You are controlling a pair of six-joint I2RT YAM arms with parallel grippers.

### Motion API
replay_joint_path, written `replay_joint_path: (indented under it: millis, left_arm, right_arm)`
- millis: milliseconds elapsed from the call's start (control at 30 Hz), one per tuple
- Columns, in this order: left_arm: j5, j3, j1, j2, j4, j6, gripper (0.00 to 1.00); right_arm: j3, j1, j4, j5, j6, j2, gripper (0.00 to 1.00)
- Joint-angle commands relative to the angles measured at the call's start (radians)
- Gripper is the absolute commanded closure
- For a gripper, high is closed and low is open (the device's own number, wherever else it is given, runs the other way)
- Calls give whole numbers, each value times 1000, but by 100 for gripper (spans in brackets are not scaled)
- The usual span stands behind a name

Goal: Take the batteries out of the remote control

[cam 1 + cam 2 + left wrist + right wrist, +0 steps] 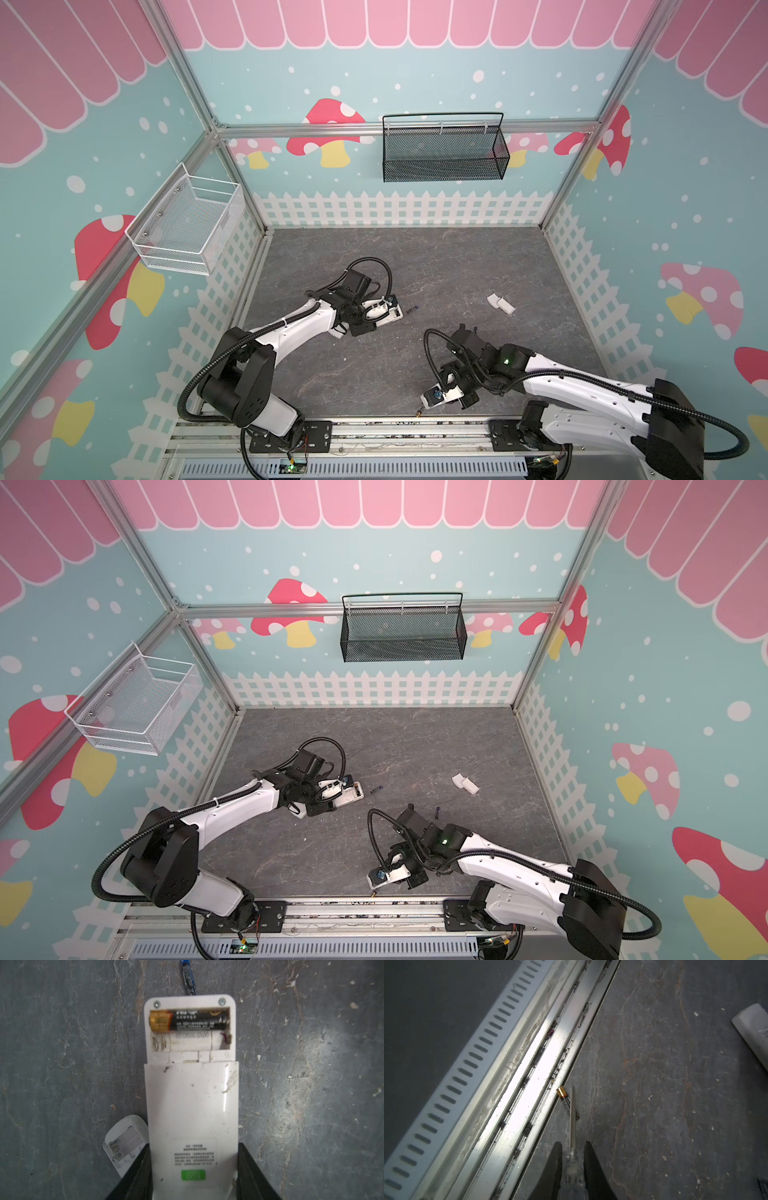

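— Nearest the lens?
— Shows right gripper [572, 1145] shut tight on screwdriver [572, 1122], with shaft pointing over black-gold battery [566, 1103] on table [654, 1084], hard beside rail [542, 1064]. Cannot tell contact between shaft and battery.
— And left side?
— Finds left gripper [194, 1145] clamped on remote [191, 1095], with fingers [141, 1172] pressed against both long sides. Shows remote back side up, bay open. Reveals second black-gold battery [189, 1021] seated in slot nearest remote's end, next to a slot showing spring contacts.
— Loose items?
— Spots blue battery [189, 978] lying on table just past remote's end. Catches second blue battery [474, 331] in a top view, close beside right arm [552, 370]. Places two white pieces [500, 303] together farther right, well apart from both grippers.
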Motion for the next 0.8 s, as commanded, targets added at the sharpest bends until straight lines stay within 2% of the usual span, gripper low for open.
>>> replay_joint_path:
  millis: [0, 133, 233, 533, 767]
  left_arm:
    - [28, -3, 9, -23, -2, -2, 77]
    - [28, 1, 11, -17, -6, -1, 77]
    - [28, 3, 13, -16, -8, -1, 77]
    - [36, 3, 13, -6, -6, -2, 77]
    - [34, 3, 13, -1, -8, -2, 77]
  right_arm:
    - [36, 2, -124, -87, -103, 35, 100]
    - [38, 0, -147, -37, -134, 80, 100]
    - [25, -4, -98, -8, -126, 68, 100]
    - [8, -39, 2, -22, -92, 47, 100]
    - [-10, -44, 9, 26, -106, 47, 100]
